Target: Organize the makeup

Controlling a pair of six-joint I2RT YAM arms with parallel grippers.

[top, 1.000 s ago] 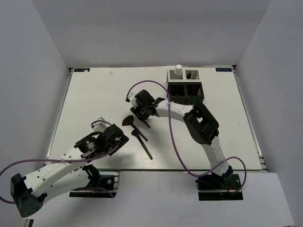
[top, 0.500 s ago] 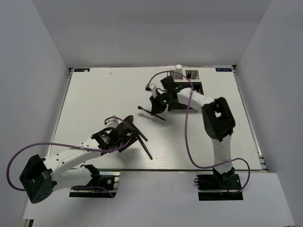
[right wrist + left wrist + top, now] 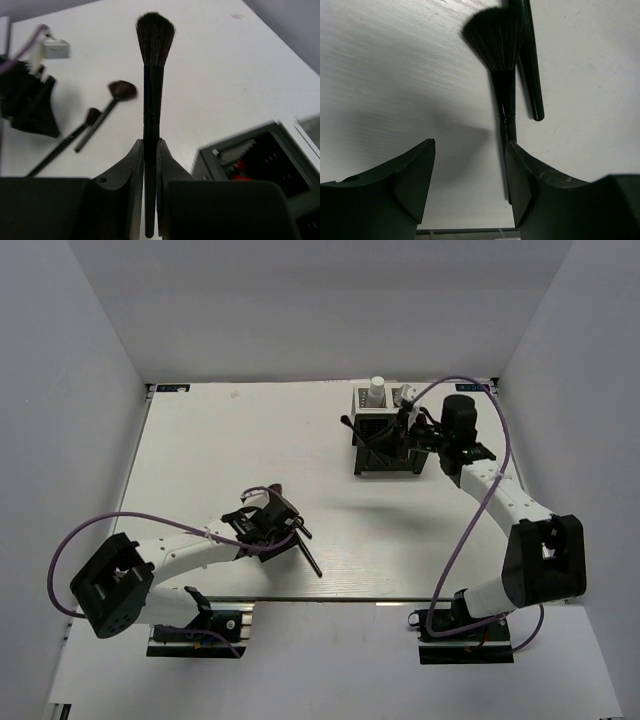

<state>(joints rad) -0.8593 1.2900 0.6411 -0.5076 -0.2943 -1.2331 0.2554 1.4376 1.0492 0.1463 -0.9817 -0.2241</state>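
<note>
Right wrist: right gripper [image 3: 150, 146] clenched on upright black brush [image 3: 152, 90], mesh organizer [image 3: 260, 160] blurred lower right; left gripper [image 3: 470, 146] released, flared brush [image 3: 496, 40] handle partly hidden behind it.

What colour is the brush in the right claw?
The brush is black; clearest in right wrist view.

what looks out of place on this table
A fluffy black brush and a thin black brush beside it lie loose on the table by the open left pincer, outside the mesh organizer. The right pincer holds a third brush. Nothing looks spilled or broken.
</note>
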